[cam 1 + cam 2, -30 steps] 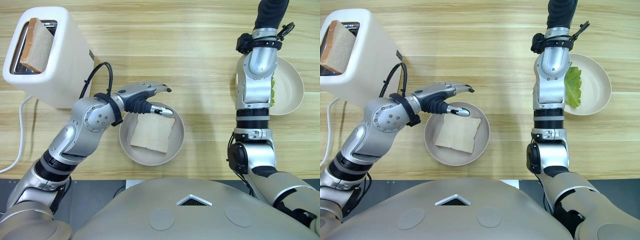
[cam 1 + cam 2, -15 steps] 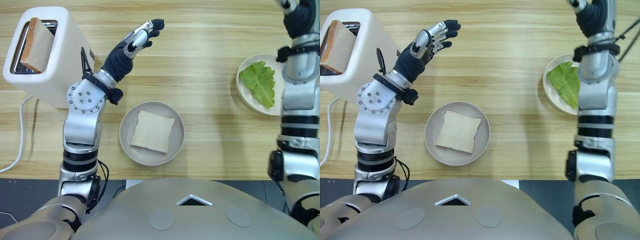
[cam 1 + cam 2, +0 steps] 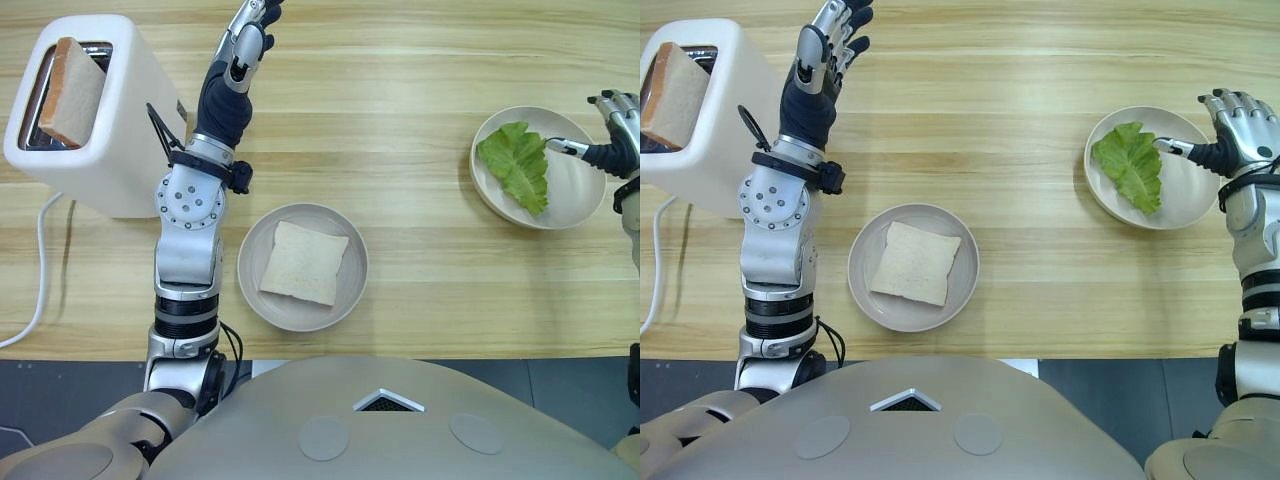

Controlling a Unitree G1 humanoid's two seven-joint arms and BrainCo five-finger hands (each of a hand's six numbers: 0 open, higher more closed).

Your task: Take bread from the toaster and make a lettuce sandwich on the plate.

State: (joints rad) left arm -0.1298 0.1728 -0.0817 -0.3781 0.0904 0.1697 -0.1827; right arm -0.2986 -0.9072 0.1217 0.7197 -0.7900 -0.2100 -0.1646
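You found the left hand (image 3: 818, 60) raised over the bench (image 3: 400, 60), just right of the toaster (image 3: 110, 150), with its fingers straight and apart and holding nothing. The toaster stood at the far left of the bench. One bread slice (image 3: 70, 90) leaned in its slot, upper part standing clear of the white housing. A white cord (image 3: 45, 270) ran from the toaster's base toward the near edge. A second slice (image 3: 304, 263) lay flat in the round plate (image 3: 352, 290) at the near centre of the bench — well apart from both hands. At the far right sat a second dish (image 3: 580, 190) with the lettuce leaf (image 3: 518, 165) lying on its left half. The right hand (image 3: 1240, 130) was at that dish's right rim, fingers spread and gripping nothing. One fingertip reached over the dish toward the leaf, but you could not tell whether it touched.
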